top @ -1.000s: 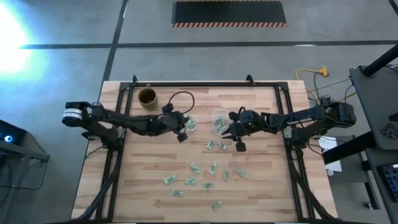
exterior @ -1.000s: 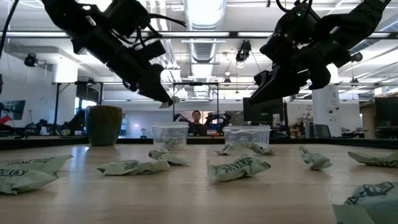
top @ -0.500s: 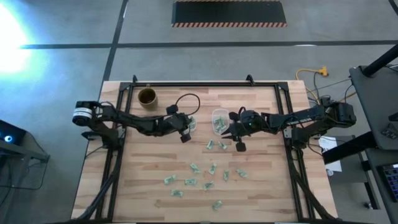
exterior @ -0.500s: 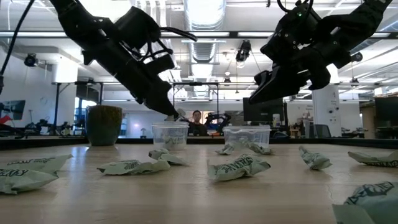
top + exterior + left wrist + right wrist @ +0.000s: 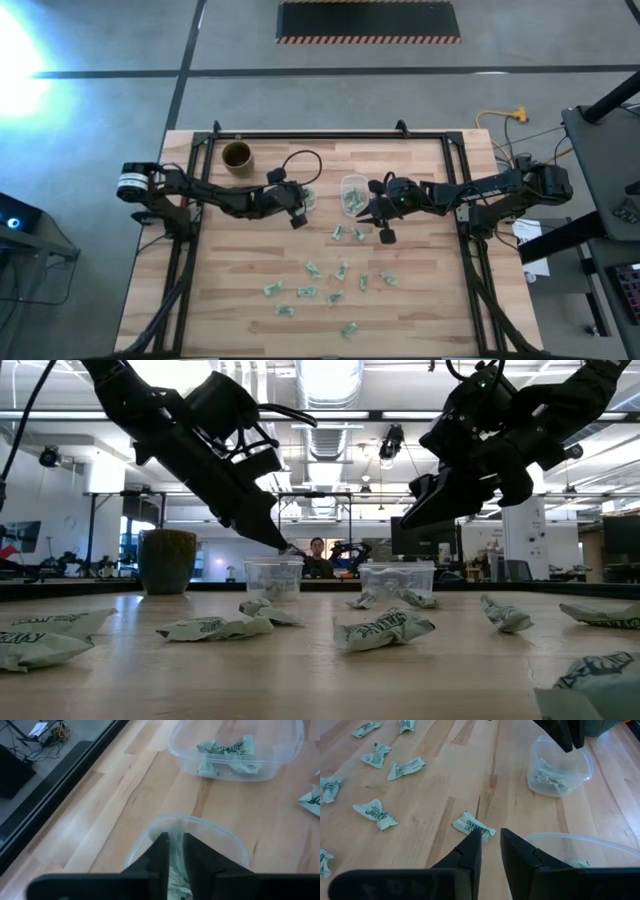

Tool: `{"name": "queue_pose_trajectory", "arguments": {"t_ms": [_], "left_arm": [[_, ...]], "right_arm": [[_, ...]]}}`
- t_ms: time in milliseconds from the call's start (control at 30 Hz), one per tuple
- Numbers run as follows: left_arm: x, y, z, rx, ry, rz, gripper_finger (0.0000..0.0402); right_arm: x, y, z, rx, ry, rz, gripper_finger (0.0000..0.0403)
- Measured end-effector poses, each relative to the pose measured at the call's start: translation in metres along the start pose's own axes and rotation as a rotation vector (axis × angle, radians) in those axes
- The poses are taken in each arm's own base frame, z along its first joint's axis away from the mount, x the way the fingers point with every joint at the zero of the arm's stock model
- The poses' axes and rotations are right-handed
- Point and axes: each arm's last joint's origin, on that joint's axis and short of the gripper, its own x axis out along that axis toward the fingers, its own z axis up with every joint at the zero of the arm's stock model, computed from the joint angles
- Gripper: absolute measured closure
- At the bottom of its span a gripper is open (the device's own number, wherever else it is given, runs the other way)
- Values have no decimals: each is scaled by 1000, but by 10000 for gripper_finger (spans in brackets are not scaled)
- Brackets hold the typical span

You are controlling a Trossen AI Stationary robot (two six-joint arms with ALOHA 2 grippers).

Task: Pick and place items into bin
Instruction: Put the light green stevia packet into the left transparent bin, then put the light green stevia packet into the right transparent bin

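Left tool (image 5: 174, 851) is releasing a wrapper (image 5: 176, 870) right over its tub (image 5: 235, 851). Right tool (image 5: 490, 845), fingers slightly apart, hovers near mid-desk. Loose wrappers (image 5: 334, 297) litter the desk's front half; they look light and crinkly, so I'd pinch the twisted middle.

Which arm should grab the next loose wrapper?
Right. Its end effector is empty and nearly shut, just above a wrapper. The left end effector is releasing a wrapper over its tub.

Left gripper (image 5: 175, 851) — releasing a wrapper (image 5: 176, 880) — over a tub (image 5: 227, 842).
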Motion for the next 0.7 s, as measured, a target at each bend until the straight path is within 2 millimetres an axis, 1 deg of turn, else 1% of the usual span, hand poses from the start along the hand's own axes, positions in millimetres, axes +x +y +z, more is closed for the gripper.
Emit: {"name": "queue_pose_trajectory", "arguments": {"t_ms": [167, 300, 400, 533, 700], "left_arm": [[0, 0, 0, 0, -1, 11, 306], [-2, 1, 2, -4, -9, 10, 283], [-8, -1, 6, -6, -30, -4, 279], [-22, -8, 11, 2, -65, -42, 279], [-40, -18, 12, 42, -66, -94, 279]], "right_arm": [[0, 0, 0, 2, 0, 0, 340], [0, 0, 0, 3, 0, 1, 344], [0, 1, -1, 16, 4, 5, 342], [0, 3, -2, 42, 5, 18, 337], [2, 14, 1, 23, -9, 112, 329]]}}
